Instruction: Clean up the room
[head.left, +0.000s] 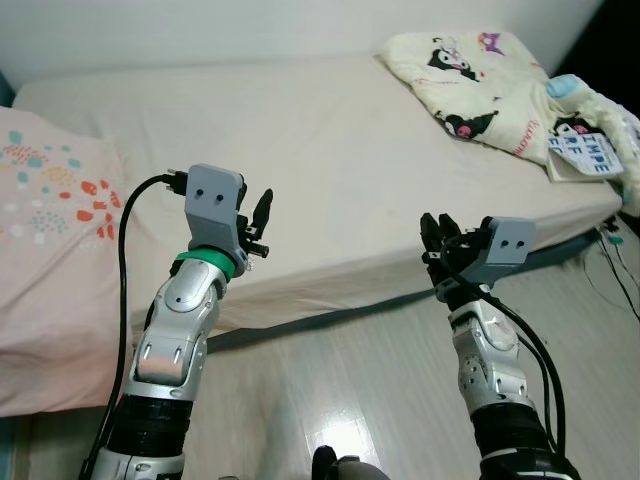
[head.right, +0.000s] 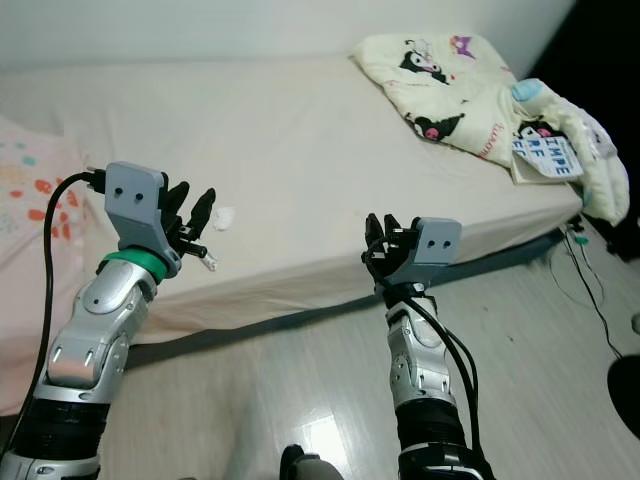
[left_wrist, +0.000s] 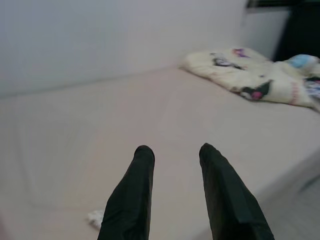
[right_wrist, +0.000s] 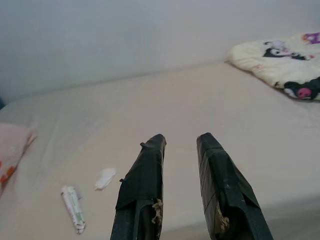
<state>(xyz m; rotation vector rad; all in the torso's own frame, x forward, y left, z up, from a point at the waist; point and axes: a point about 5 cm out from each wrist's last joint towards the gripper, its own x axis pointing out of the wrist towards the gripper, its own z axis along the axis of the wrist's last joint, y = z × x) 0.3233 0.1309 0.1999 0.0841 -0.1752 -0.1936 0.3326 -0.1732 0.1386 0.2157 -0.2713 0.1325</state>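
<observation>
A small crumpled white tissue lies on the beige bed sheet, and a little white-and-green tube lies beside it, nearer the bed's edge. My left gripper hovers over the bed's near edge, just short of the tissue, its fingers open and empty. Farther right, my right gripper is raised in front of the bed's edge, pointing at the mattress, also open with nothing between its fingers.
A cream blanket with cartoon figures is bunched at the bed's far right corner, with a printed booklet on it. A pink patterned pillow covers the left end. Pale wood floor lies below; cables trail at right.
</observation>
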